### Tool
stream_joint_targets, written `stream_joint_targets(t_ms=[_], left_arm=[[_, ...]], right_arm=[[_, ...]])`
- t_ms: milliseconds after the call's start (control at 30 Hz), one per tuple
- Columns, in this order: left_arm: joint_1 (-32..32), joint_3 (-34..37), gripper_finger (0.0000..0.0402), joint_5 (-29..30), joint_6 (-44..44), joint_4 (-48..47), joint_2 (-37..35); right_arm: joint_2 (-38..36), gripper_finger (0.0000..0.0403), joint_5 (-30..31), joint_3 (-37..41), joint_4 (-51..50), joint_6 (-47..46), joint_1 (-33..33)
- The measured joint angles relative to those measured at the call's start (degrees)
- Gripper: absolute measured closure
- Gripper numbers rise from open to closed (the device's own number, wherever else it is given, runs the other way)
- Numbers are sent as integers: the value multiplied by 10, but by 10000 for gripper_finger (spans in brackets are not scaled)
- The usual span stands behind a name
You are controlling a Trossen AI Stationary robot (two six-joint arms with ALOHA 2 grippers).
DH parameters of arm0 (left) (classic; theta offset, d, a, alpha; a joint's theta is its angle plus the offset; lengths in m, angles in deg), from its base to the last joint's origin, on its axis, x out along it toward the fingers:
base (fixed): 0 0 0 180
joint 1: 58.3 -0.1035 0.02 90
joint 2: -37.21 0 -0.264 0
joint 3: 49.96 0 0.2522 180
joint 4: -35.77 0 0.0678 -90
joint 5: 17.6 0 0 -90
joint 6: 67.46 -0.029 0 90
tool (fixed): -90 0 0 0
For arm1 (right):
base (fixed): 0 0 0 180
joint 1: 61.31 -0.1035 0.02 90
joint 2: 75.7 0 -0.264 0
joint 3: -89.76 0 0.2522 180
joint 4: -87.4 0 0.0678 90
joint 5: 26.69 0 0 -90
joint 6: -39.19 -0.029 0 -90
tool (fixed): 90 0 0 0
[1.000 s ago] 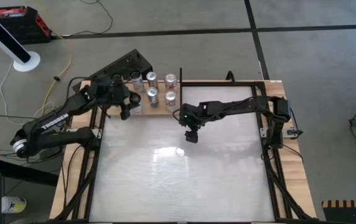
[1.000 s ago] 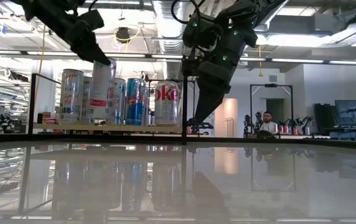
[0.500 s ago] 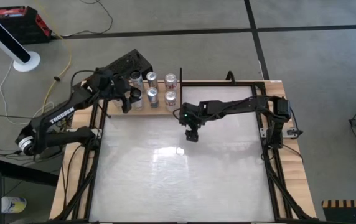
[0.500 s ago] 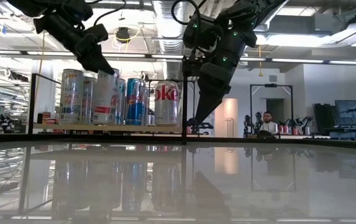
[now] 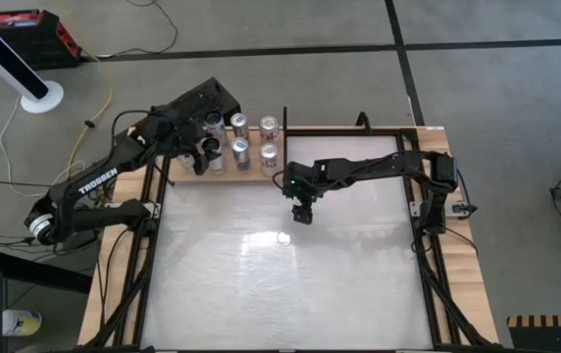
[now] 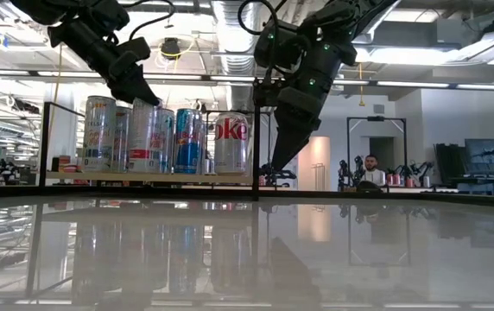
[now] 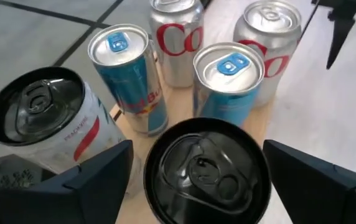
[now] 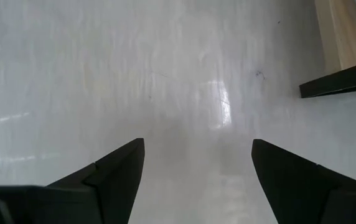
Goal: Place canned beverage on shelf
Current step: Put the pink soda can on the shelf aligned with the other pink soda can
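Toward eleven o'clock on the white tabletop (image 5: 280,265), seen from above, lies the shelf (image 5: 251,176), a pale wooden board with a thin black upright (image 6: 256,151) at its right end; seven cans stand on it in two rows. Near the left arm is a black-topped can (image 7: 206,168), standing upright on the board second from its nine o'clock end; the left gripper (image 5: 202,155) hangs directly over this can, its two dark fingers (image 7: 97,180) spread wide on either side of the lid and clear of the can's wall, so the jaws are fully parted and hold nothing. A second black-topped can (image 7: 38,124) with a white wall stands just beside it, at the back of the board; two blue-and-silver cans (image 7: 127,78) and two silver cans with red lettering (image 7: 268,43) fill the rest of the shelf toward three o'clock.

From table height the cans read as a tight row (image 6: 169,138) on the board, with the left gripper's fingertips just above the top of one of them.

At the table's twelve o'clock side, right of the shelf's upright, the right gripper (image 5: 302,212) points down over bare tabletop; its fingers (image 8: 109,171) stand well apart with only the white surface between them, empty. A person (image 6: 370,173) sits far off in the room behind.
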State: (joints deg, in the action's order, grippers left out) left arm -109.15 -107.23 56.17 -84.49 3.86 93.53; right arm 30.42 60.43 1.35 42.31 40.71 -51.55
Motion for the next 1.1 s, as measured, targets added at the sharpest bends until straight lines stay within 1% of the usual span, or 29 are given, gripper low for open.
stream_joint_targets(t_ms=[100, 167, 267, 400, 533, 600, 800, 867, 1100], left_arm=[[0, 0, 59, 3, 26, 18, -2], [0, -13, 58, 15, 48, 14, -2], [7, -43, 57, 48, 86, -8, -2], [31, -71, 57, 98, 137, -42, -2], [65, -78, 57, 146, 226, -50, -1], [85, -78, 57, 169, 251, -57, 1], [136, -78, 56, 276, 274, -84, 20], [144, -78, 56, 299, 278, -89, 30], [149, -78, 56, 305, 270, -93, 57]], right_arm=[[0, 83, 0, 0, 0, -4, 0], [0, 83, 0, 0, 0, -10, 0], [0, 83, 0, 0, 0, -16, 0], [0, 83, 0, 0, 0, -20, 0], [0, 83, -1, 0, 0, -26, 0], [0, 83, -1, 0, 0, -27, 0], [0, 83, -1, 0, 0, -42, 0], [0, 83, -1, 0, 0, -47, 0], [0, 83, -1, 0, 0, -52, -5]])
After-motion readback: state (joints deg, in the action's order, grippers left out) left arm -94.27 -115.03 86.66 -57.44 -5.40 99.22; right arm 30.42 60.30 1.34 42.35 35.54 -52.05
